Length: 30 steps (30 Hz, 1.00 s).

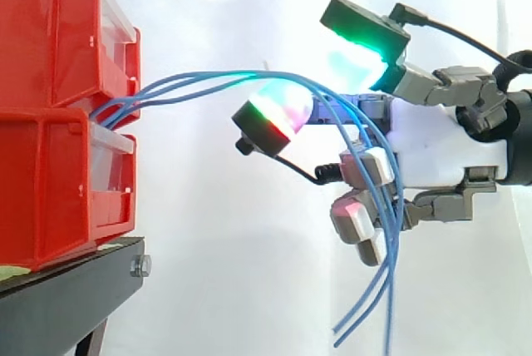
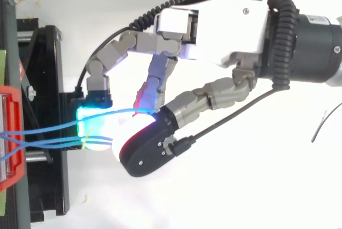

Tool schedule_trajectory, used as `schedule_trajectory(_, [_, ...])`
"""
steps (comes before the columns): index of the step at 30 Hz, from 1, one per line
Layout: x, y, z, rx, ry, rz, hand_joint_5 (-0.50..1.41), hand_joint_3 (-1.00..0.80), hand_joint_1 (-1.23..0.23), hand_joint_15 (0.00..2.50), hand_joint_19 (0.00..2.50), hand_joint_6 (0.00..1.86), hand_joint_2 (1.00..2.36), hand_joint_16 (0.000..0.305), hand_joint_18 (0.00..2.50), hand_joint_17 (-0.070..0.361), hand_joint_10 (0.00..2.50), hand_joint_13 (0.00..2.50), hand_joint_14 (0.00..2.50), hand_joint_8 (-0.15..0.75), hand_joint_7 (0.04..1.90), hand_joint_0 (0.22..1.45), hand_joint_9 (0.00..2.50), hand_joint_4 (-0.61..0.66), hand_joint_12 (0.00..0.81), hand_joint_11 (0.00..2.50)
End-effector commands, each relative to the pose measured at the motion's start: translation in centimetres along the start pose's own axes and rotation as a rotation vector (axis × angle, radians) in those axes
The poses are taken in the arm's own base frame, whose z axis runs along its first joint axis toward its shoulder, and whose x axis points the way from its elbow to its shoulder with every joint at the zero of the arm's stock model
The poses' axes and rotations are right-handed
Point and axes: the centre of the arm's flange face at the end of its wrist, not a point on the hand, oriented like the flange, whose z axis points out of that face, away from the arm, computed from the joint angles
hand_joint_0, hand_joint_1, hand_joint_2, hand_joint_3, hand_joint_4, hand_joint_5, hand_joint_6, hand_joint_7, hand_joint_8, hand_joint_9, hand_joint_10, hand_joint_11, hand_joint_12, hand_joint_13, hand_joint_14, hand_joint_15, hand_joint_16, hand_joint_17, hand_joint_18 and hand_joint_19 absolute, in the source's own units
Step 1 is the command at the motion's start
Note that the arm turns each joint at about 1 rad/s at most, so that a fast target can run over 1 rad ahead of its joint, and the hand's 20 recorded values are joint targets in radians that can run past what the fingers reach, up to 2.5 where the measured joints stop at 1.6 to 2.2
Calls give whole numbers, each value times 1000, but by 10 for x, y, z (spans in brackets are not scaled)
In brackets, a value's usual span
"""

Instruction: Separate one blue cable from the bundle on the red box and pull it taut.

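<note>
1. The red bins [image 1: 50, 115] sit stacked at the left edge of the side view on the black stand [image 1: 75, 277], with the white curtain [image 1: 233, 248] behind.
2. The blue cables [image 1: 208, 80] come out of the gap between the upper and lower bin, at left centre of the frame. They rise rightward in a shallow arc.
3. The hand [image 1: 432, 152] enters from the right edge at mid height.
4. The arc of cables lies across the top of one fingertip pad [image 1: 278, 111], which glows green, magenta and red at frame centre. A green-glowing pad [image 1: 362, 61] stands above and to the right of it, apart from the cables.
5. Past the first pad the cables turn down and run between the curled lower fingers [image 1: 366, 165] and the palm. They then hang loose toward the bottom of the frame. The hand is partly open, with several strands draped over one pad.
6. The stretch from the bins to the hand bows gently rather than running straight.
7. In the top view the hand [image 2: 224, 25] reaches in from the upper right. The cables [image 2: 43, 130] run from the red bin at the left edge to a cyan-glowing pad [image 2: 88, 119] above the stand [image 2: 45, 79].
</note>
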Motion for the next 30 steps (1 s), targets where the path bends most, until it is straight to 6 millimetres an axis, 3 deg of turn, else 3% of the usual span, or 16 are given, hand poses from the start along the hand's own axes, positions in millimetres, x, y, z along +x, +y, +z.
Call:
schedule_trajectory(1, [-5,2,-3,14,3,-7,-23,-500,-624,546,580,792,1000,64,1096,145,24,1168,22,285,905,433,1311,-61,458,505])
schedule_trajectory(7, [-10,1,-4,14,16,-7,-45,-500,-716,549,562,810,1000,64,1075,144,23,1134,21,292,870,435,1258,1,457,534])
schedule_trajectory(10, [-14,0,-4,13,19,-7,-50,-500,-694,559,585,817,1000,58,1021,131,25,1109,21,277,876,501,1248,-1,434,544])
schedule_trajectory(18, [-15,1,-4,13,23,-7,-51,-289,-754,556,563,853,1013,60,1036,134,25,1108,21,297,941,562,1258,11,445,586])
schedule_trajectory(23, [-16,0,-4,13,21,-7,-77,-240,-872,571,580,910,1017,54,987,122,27,1057,24,282,825,607,1192,38,421,642])
schedule_trajectory(26, [-15,3,-4,10,22,-6,-88,-294,-919,560,559,923,1015,54,990,120,32,1060,22,280,818,681,1180,-20,419,665])
schedule_trajectory(28, [-15,5,-5,7,22,-6,-93,-459,-935,561,550,930,1003,52,989,118,30,1054,24,276,854,740,1185,-93,413,674])
schedule_trajectory(30, [-17,7,-6,8,22,-6,-97,-500,-947,557,541,937,1000,52,988,117,27,1055,22,268,851,756,1183,-143,410,675])
